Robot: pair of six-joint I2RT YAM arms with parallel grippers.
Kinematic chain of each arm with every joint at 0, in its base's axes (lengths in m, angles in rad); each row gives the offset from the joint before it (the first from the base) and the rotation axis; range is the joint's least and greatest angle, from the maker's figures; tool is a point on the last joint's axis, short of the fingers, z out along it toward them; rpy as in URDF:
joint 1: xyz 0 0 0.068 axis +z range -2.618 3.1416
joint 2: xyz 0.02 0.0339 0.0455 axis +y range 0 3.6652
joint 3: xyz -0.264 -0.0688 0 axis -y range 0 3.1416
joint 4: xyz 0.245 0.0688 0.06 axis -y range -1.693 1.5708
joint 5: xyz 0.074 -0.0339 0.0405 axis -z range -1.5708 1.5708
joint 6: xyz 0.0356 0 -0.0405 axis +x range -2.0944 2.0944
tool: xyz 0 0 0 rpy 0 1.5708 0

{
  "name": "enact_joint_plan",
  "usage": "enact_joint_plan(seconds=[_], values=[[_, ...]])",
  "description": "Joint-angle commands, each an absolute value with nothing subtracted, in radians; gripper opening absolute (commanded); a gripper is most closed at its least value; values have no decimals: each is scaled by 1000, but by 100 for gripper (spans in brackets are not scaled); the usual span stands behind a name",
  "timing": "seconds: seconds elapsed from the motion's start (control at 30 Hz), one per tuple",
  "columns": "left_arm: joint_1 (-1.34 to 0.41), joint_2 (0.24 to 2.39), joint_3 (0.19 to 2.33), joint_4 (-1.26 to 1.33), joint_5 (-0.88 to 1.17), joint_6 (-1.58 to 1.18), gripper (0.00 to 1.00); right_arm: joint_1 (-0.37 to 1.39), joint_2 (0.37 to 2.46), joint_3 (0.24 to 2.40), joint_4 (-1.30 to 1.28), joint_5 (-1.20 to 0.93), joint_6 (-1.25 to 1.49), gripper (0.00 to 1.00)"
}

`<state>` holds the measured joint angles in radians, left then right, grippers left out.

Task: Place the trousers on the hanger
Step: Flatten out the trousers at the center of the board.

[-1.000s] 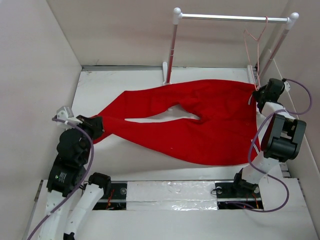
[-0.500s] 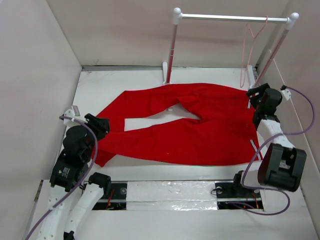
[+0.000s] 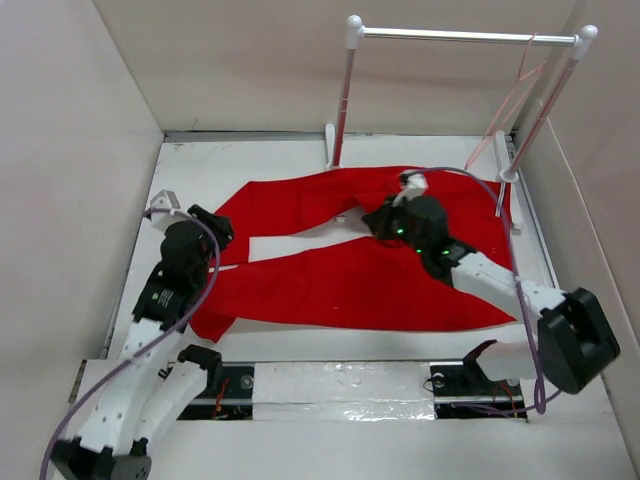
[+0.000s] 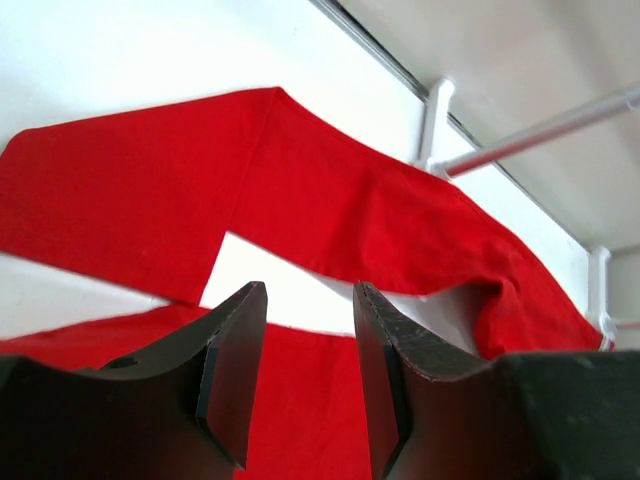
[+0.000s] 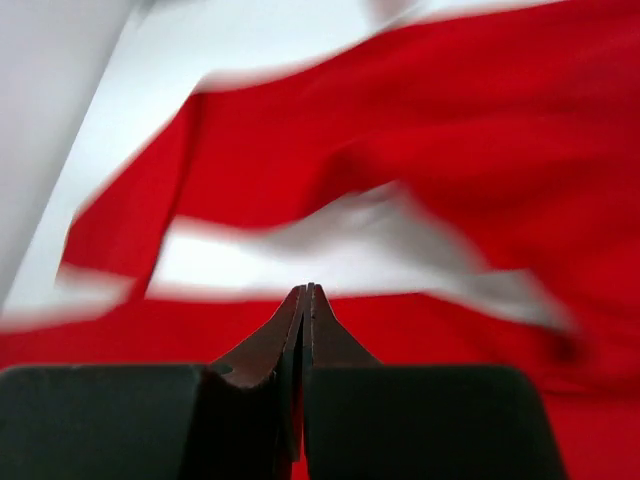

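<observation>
Two legs of the trousers (image 3: 350,285) stretch leftward along the counter (image 3: 250,160), waist right. Over them the left end effector (image 4: 308,295) gapes empty; the right end effector (image 5: 307,290) is pinched closed.

Trousers (image 3: 330,285) flat on table (image 3: 190,170), legs to L — rack (image 3: 460,36) behind, hanger (image 3: 505,110) on its R end.

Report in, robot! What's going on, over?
Left gripper open, empty. Right gripper shut, above the trousers. Trousers flat on the table. Bare hanger on the rack, over.
</observation>
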<state>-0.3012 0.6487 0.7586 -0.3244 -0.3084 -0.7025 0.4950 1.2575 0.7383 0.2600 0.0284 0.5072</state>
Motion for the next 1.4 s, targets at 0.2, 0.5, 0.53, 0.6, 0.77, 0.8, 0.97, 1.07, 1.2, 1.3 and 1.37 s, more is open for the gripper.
enact_joint_plan(seconds=[0.2, 0.5, 0.53, 0.6, 0.77, 0.8, 0.97, 1.07, 1.2, 1.3, 1.37], values=[[-230, 1161, 879, -74, -353, -686, 38, 876, 1514, 916, 207, -41, 269, 22], [-281, 1472, 948, -186, -408, -614, 10, 1015, 1571, 873, 212, 17, 259, 54], [-281, 1526, 972, -211, -394, -609, 12, 1015, 1562, 865, 215, 24, 258, 54], [-313, 1577, 994, -261, -387, -600, 17, 1015, 1539, 854, 212, 50, 239, 54], [-325, 1637, 950, -299, -433, -641, 30, 989, 1462, 809, 212, 68, 232, 54], [-325, 1637, 940, -293, -433, -650, 33, 974, 1430, 796, 224, 64, 238, 54], [-325, 1690, 937, -318, -437, -660, 34, 953, 1344, 743, 233, 61, 244, 54], [-336, 1692, 905, -324, -440, -669, 34, 943, 1310, 729, 233, 64, 244, 54], [-336, 1704, 902, -345, -451, -675, 27, 922, 1278, 718, 230, 64, 250, 54], [-336, 1732, 928, -362, -463, -678, 0, 910, 1243, 703, 239, 52, 256, 54], [-336, 1730, 978, -379, -488, -681, 0, 881, 1218, 687, 242, 49, 259, 54]])
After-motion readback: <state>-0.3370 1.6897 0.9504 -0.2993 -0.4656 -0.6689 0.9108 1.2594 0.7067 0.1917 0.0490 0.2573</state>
